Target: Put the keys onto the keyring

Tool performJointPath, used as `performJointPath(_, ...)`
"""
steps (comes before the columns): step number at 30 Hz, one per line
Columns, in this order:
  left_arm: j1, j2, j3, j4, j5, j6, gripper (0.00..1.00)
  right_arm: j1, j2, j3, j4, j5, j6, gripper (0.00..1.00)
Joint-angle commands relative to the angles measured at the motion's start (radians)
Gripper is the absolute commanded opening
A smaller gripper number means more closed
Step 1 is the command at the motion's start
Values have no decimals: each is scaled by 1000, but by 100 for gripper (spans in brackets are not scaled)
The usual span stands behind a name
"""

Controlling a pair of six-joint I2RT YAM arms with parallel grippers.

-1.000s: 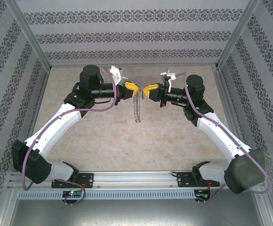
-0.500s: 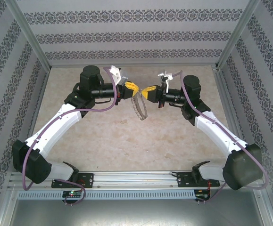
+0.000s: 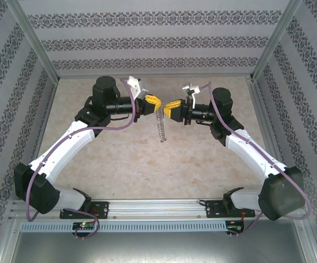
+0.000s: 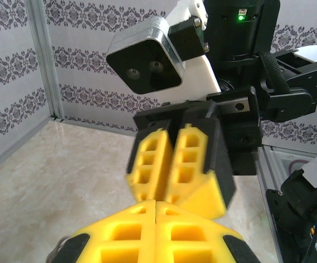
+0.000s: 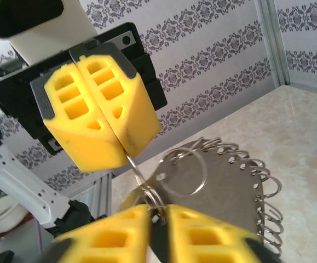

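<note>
Just left of the keyring (image 3: 159,127), which hangs above the surface (image 3: 120,164), the left claw (image 3: 151,103) is clamped together on its top wire. Just right of it, the right claw (image 3: 172,107) is narrowly parted around a small split ring (image 5: 154,200); whether anything is gripped cannot be told. The wire should be held rigid while the small ring is wound on gently.

Lighting: bright, even and diffuse, from overhead, with no hard shadows. Top view: sharp throughout. The pale marbled stone-look counter (image 3: 147,164) is evenly lit, and the straight metal frame posts (image 3: 35,41) splay outward toward the corners. Left wrist view: right jaws, black with yellow ribbed pads (image 4: 147,164), blurred along the lower edge; small green indicator light (image 4: 240,17) glowing. Right wrist view: large thin silvery metal keyring (image 5: 224,186) in focus, with small glints on its wire hooks; nearest yellow edges soft.
</note>
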Motion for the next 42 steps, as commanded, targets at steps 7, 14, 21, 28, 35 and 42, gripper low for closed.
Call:
performJointPath(7, -18, -26, 12, 79, 28, -7, 0, -68, -70, -16, 24, -13, 3, 43)
performJointPath(14, -20, -22, 13, 82, 37, -12, 0, -80, -38, 35, 29, -122, -14, 49)
performJointPath(21, -21, -22, 15, 93, 42, -23, 0, -65, 12, 66, 36, -162, -30, 52)
performJointPath(28, -23, -16, 20, 96, 50, -29, 0, -54, 39, 84, 58, -158, -36, 53)
performJointPath(35, -25, -12, 23, 95, 49, -27, 0, -51, 41, 97, 66, -149, -44, 57)
performJointPath(42, -27, -12, 25, 94, 53, -27, 0, -37, 59, 119, 73, -153, -46, 57)
